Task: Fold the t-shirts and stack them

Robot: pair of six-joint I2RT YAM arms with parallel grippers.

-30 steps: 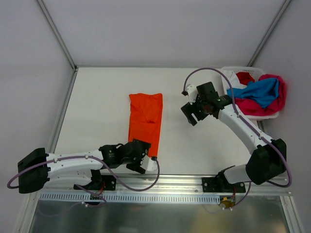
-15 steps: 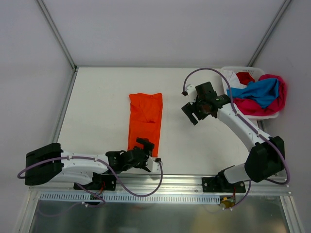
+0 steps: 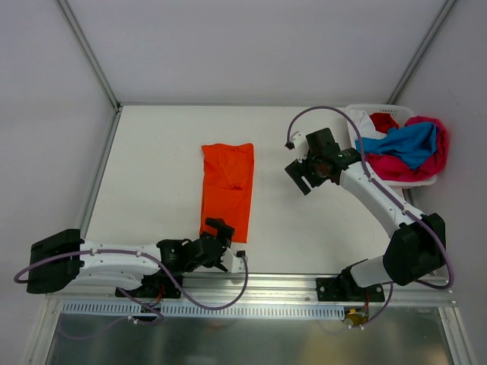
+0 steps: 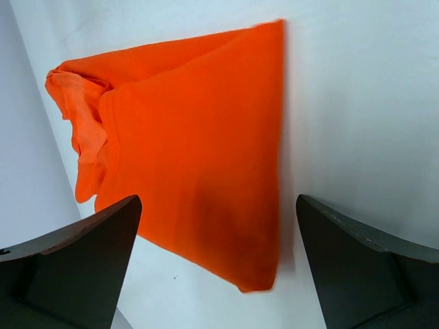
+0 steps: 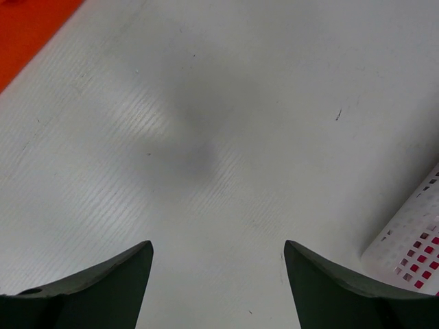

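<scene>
An orange t-shirt (image 3: 227, 190) lies on the table folded into a long strip, its far end bunched (image 4: 75, 103). My left gripper (image 3: 219, 237) hovers low at the strip's near end, open, and the shirt's near corner (image 4: 264, 274) shows between its jaws with no contact. My right gripper (image 3: 302, 176) hangs open over bare table to the right of the shirt, nothing between its fingers (image 5: 116, 274); only a corner of the orange t-shirt (image 5: 24, 24) shows in its view. Blue (image 3: 407, 143), magenta (image 3: 415, 169), red (image 3: 385, 121) and white (image 3: 368, 124) t-shirts are heaped in the basket.
A white plastic basket (image 3: 403, 111) stands at the table's far right, and its perforated wall (image 5: 411, 233) shows close to my right gripper. Metal frame posts rise at the back corners. A rail runs along the near edge (image 3: 289, 283).
My left arm has shifted its elbow and turned its wrist, and its gripper has crept a little up onto the shirt's near end. The right arm has barely moved.
</scene>
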